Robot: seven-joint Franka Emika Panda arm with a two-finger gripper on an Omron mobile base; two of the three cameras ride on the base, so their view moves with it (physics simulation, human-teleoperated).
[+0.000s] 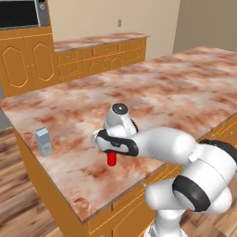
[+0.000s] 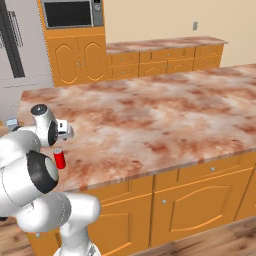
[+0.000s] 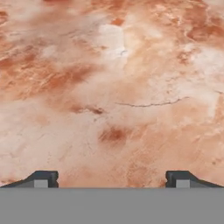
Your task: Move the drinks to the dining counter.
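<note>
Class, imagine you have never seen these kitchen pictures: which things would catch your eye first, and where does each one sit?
First, the white robot arm bent low over the near edge of the wide reddish marble dining counter. Next, the small red can standing upright on that counter beside the arm's hand, the open gripper above bare marble. Then a grey-blue carton standing near the counter's left corner.

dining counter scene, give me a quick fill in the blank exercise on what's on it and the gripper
1. The short can standing on the dining counter is coloured ____.
2. The grey-blue carton stands ____ on the counter.
3. In the hand view, the fingertips stand wide apart, so the gripper is ____.

Missing words: red; upright; open
</note>
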